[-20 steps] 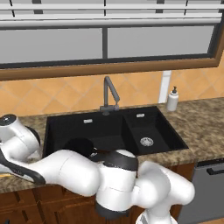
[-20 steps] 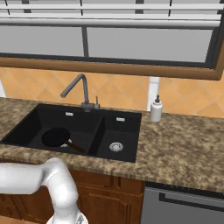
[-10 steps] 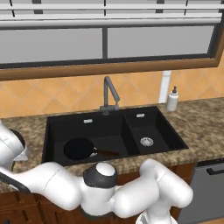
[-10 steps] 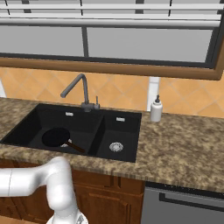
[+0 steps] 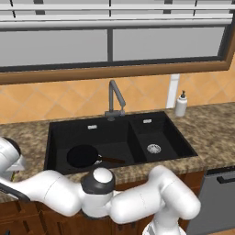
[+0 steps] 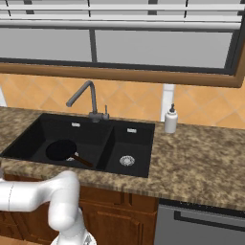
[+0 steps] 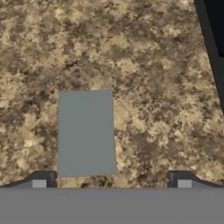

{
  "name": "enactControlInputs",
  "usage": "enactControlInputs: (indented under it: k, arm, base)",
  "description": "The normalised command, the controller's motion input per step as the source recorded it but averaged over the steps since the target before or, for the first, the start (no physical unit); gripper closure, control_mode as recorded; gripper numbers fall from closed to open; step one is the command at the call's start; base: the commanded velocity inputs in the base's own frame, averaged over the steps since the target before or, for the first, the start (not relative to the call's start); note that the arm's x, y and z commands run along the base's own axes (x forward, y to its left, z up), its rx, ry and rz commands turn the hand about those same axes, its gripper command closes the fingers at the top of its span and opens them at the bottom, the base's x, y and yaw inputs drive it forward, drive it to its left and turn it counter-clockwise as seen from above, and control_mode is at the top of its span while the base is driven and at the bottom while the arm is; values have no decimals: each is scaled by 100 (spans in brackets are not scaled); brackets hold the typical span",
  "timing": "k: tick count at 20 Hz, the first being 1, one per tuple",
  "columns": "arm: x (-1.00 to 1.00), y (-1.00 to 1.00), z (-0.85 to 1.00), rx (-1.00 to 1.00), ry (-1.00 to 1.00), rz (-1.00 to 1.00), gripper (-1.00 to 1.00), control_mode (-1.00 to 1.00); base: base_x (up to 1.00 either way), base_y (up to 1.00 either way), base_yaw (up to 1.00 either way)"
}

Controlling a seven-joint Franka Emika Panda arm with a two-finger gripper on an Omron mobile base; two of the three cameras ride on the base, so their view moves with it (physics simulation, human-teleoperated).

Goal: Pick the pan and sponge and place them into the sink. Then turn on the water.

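The worktop (image 5: 211, 128), speckled brown stone, runs under the window and carries everything here. Set into it is the sink (image 5: 114, 137), black and double-basined, with the wide basin at 9 o'clock of the narrow one and the tap (image 5: 114, 98) rising at 12 o'clock behind the divider, placed so its spout can reach either basin. A soap bottle (image 5: 181, 104) stands on the worktop at about 2 o'clock of the sink, close to the wall, out of the way of any reach.

The pan (image 5: 82, 156) lies flat on the floor of the wide basin, its handle pointing toward 3 o'clock at the divider; that part of the task looks done, and the pan leaves bare basin floor around it for a second item.

The sponge (image 7: 86, 132) lies flat on the worktop outside the sink, grey-blue face up, with the sink's dark rim at 2 o'clock in the hand view. It sits nearer the left fingertip than the right one.

The hand (image 7: 111, 180) looks straight down at the worktop, its tips spread wide with nothing between them, which suits a top-down grasp. I judge it needs to shift over the sponge, which sits off-centre, before closing.
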Motion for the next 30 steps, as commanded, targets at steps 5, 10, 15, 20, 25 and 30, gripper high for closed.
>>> enactControlInputs:
  k: [5,10,15,20,25,30]
  arm:
    - [3,0,-32,0,0,-2,-100,-100]
    - [7,3,-24,-1,0,-2,-100,-100]
    - [4,1,-22,0,0,-2,-100,-100]
    - [7,7,-18,0,0,-2,-100,-100]
    - [13,17,-9,-1,0,-1,-100,-100]
    - [8,8,-5,0,0,-1,-100,-100]
  base:
    - [0,0,0]
    - [0,0,0]
    - [0,0,0]
    - [0,0,0]
    - [0,0,0]
    - [0,0,0]
